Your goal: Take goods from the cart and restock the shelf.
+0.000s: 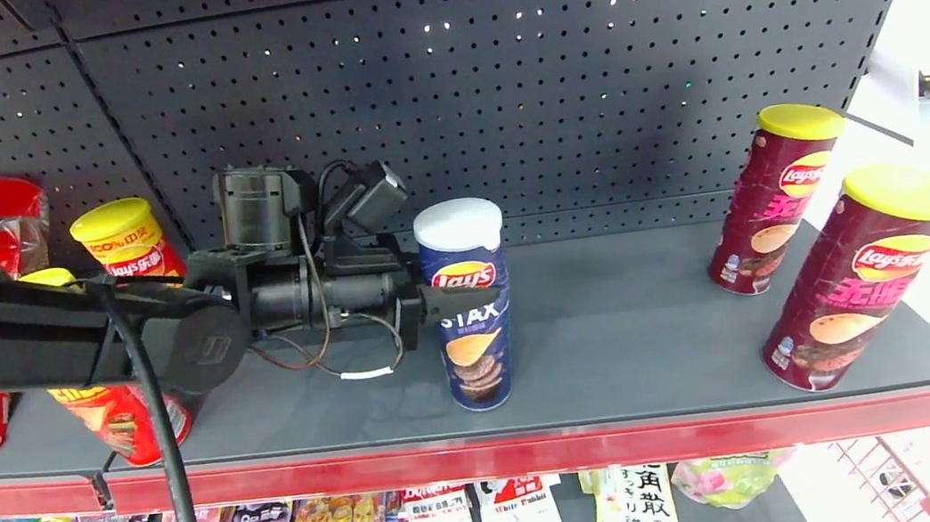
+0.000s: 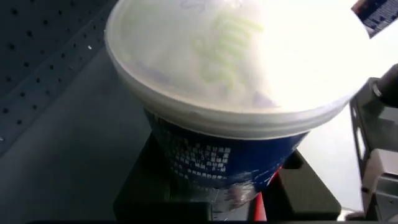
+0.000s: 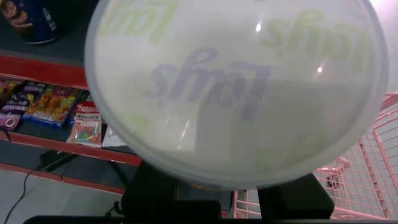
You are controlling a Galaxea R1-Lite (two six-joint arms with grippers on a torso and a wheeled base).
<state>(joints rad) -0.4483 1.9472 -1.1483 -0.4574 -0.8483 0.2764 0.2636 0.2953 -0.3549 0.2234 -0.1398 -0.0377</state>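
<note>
"Where's the blue can (image 1: 479, 367)?"
"Middle of the frame, upright on the grey shelf (image 1: 619, 339). The left gripper (image 1: 459, 298) has its fingers clamped round it."
"And the right gripper (image 3: 217, 199)?"
"Closed on a second can (image 3: 236, 87), clear-lidded."

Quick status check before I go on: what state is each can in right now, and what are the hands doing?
blue can: upright on the shelf, white lid on, clamped by the left hand.
rear maroon can: standing, yellow lid on, free.
front maroon can: standing, yellow lid on, free.
red can: standing, yellow lid on, free.
clear-lidded can: lid on, held in the right hand.
</note>
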